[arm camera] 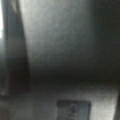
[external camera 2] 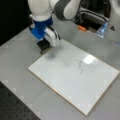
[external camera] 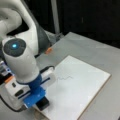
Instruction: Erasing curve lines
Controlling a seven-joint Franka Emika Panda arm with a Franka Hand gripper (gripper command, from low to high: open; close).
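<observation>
With the fingers (external camera: pixel 41 101) seemingly clamped on the eraser (external camera: pixel 43 103) at the board's (external camera: pixel 82 87) lower-left corner, well apart from the intact lines (external camera: pixel 64 78), a mis-aimed sweep could miss them.

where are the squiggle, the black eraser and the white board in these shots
squiggle (external camera 2: pixel 80 67): a front view, middle of the wavy marker line
black eraser (external camera: pixel 43 103): a front view, the dark block under the blue mount, at the board's corner
white board (external camera 2: pixel 62 82): a front view, bare white surface below the line
</observation>
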